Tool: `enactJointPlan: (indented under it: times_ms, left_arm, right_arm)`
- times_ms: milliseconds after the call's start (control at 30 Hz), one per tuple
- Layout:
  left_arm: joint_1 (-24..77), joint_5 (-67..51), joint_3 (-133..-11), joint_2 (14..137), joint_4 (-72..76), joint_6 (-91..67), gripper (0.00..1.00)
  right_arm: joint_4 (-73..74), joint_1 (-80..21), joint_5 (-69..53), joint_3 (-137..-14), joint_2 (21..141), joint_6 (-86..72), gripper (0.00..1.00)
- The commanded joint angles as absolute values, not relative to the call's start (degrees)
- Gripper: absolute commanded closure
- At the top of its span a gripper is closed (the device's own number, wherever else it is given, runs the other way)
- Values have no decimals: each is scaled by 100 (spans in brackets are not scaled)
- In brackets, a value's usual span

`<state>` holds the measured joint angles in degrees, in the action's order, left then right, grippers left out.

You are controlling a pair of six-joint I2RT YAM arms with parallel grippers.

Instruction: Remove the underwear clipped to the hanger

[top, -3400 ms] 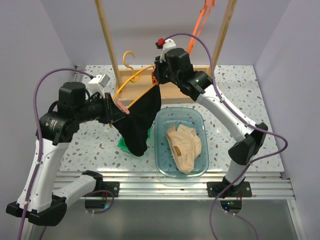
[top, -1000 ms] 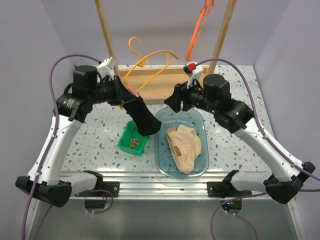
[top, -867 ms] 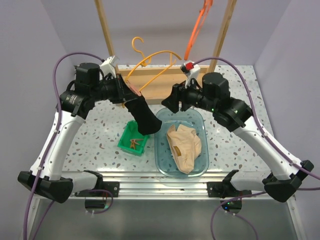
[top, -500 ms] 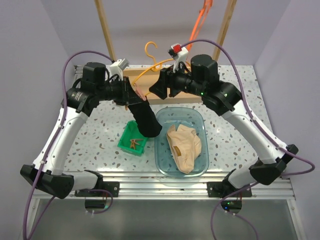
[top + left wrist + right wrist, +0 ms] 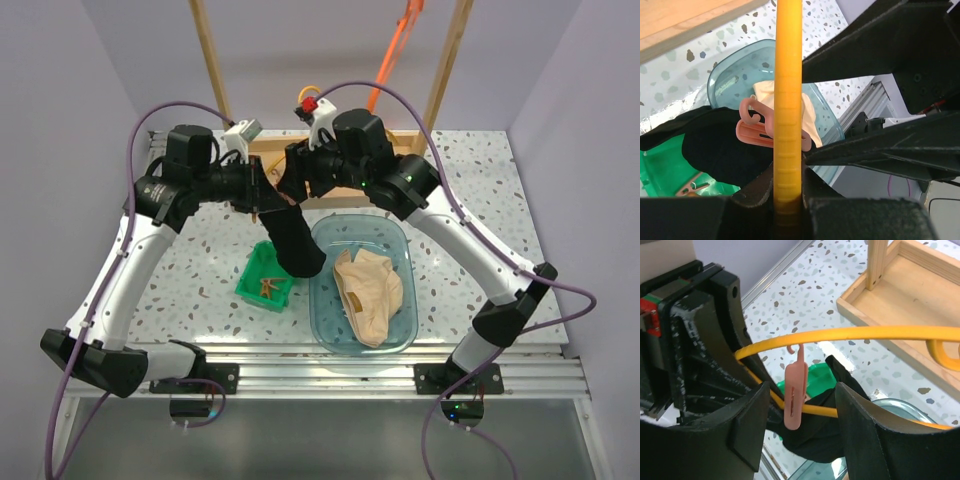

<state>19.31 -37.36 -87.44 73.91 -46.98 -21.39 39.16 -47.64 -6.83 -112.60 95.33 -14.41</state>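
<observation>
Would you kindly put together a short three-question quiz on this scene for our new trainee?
1. True or false: the beige underwear lies in the clear tub.
2. What fastens the black underwear to the yellow hanger? A) a pink clip B) a strip of tape C) a metal ring
3. Fill in: the jaws of the left gripper are shut on the ____.
Key: 1 true; 2 A; 3 yellow hanger.
</observation>
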Motion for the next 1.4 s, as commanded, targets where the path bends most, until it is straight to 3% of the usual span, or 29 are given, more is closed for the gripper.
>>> enactJointPlan:
  times_ms: [0, 267, 433, 667, 1200, 1367]
  left_arm:
    - [1969, -4209, -8974, 7242, -4412, -2083, 100]
    - [1969, -4254, -9017, 7181, -4386, -2083, 100]
    - [1969, -4017, -9088, 7189, -4473, -2057, 100]
    - [1951, -3578, -9106, 7198, -4649, -2039, 100]
    - [1740, -2980, -9369, 7505, -4553, -2355, 100]
    - [1688, -2927, -9518, 7602, -4447, -2513, 100]
  right_arm:
    - [3552, -4825, -352, -11189, 9545, -1555, 42]
    - [3348, -5089, -114, -11241, 9870, -1881, 47]
    - [3700, -5168, -9, -11461, 10011, -1776, 68]
    - [3806, -5168, 1028, -11040, 9476, -1600, 87]
    - [3770, -5168, 1617, -10239, 8622, -1512, 83]
    - [3692, -5168, 1600, -9933, 8307, -1617, 78]
